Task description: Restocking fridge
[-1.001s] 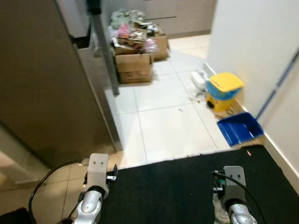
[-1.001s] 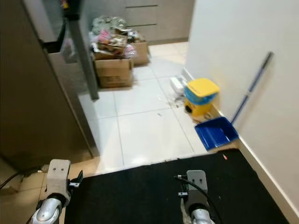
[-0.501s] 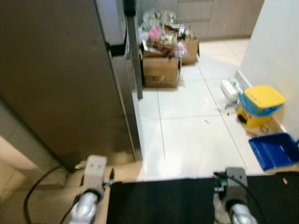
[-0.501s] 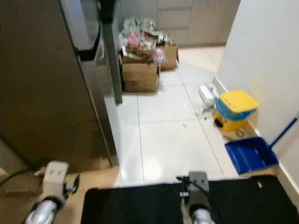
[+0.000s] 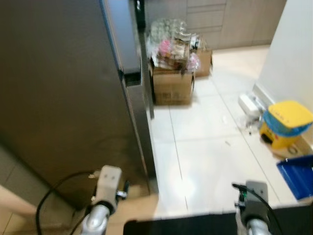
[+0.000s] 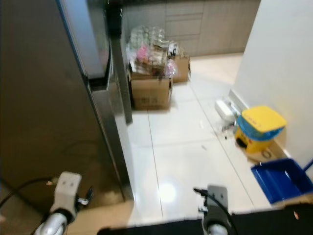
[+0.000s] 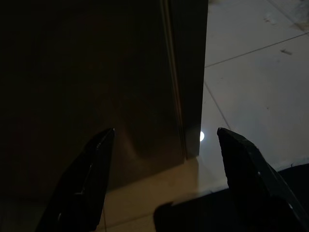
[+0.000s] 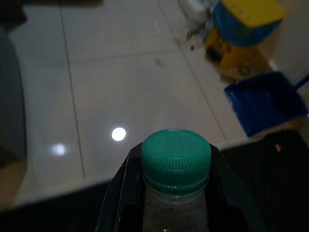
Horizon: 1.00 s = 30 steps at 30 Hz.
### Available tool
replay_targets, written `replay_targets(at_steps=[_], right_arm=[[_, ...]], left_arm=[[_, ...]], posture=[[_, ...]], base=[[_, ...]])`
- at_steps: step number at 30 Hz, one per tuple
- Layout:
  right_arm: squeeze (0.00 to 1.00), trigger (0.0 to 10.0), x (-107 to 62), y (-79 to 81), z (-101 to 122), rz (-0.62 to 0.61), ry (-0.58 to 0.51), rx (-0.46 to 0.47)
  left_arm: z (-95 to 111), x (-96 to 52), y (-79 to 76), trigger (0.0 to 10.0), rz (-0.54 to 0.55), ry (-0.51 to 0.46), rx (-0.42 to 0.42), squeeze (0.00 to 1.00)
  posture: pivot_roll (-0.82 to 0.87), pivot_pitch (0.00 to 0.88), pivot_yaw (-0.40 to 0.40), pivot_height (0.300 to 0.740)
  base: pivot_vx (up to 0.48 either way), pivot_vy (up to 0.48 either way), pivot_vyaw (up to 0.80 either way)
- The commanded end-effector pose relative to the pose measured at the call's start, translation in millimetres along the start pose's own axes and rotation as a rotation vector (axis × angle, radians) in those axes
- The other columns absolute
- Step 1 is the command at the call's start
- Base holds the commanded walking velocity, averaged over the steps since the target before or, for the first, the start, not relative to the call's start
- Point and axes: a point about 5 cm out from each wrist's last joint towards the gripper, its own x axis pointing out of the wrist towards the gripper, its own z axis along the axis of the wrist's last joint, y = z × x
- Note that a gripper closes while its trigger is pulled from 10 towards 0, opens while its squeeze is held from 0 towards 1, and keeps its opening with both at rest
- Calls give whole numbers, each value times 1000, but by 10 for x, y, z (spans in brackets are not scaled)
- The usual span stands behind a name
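Two arms frame my view, and the largest body ahead is the fridge [image 5: 58, 88], its dark side panel filling my left side with the door's vertical edge [image 6: 110, 132] running down to the tiled floor [image 5: 205, 152]. I judge the coming move turns on this: the fridge lies forward and to the left of the bottle [image 8: 176, 166], so the load must travel left across my front, while the left arm is the nearer one to the door edge. Open floor runs ahead on the right, toward the cardboard boxes [image 5: 171, 85] of groceries near the far cabinets; a black mat [image 8: 58, 212] lies under me. Well to the right, by the wall, stand a yellow bin [image 6: 258, 128] and a blue dustpan [image 6: 281, 178], which bound my room for swinging that way. The left claw [image 7: 164, 181] is spread wide and holds nothing, pointing at the lower corner of the door. The right claw [image 8: 169, 193] is closed about the clear bottle just below its green cap [image 8: 176, 157], long axis upright across the fingers. Whether the door is ajar I cannot tell.
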Motion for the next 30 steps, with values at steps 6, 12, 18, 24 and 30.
replay_targets(at_steps=[6,12,18,24,30], right_arm=[[0,10000,-31,49,-57,11,18,-1],[0,10000,-37,74,-68,18,19,-7],[0,10000,-52,105,-76,35,13,-21],[0,10000,-49,109,-75,44,11,-24],[0,10000,-47,132,-58,62,2,-33]], left_arm=[[-156,-117,-81,10000,-23,51,-18,0],[-145,-119,-116,10000,-30,43,-31,0],[-133,-138,-111,10000,-31,34,-46,0],[-105,-149,-123,10000,-23,27,-61,0],[-59,-146,-142,10000,-14,14,-70,0]], posture=[[-129,113,80,707],[-127,109,78,707],[-124,109,75,707],[-116,107,70,707],[-116,104,60,707]], base=[[0,0,0],[0,0,0],[0,0,0],[0,0,0],[0,0,0]])
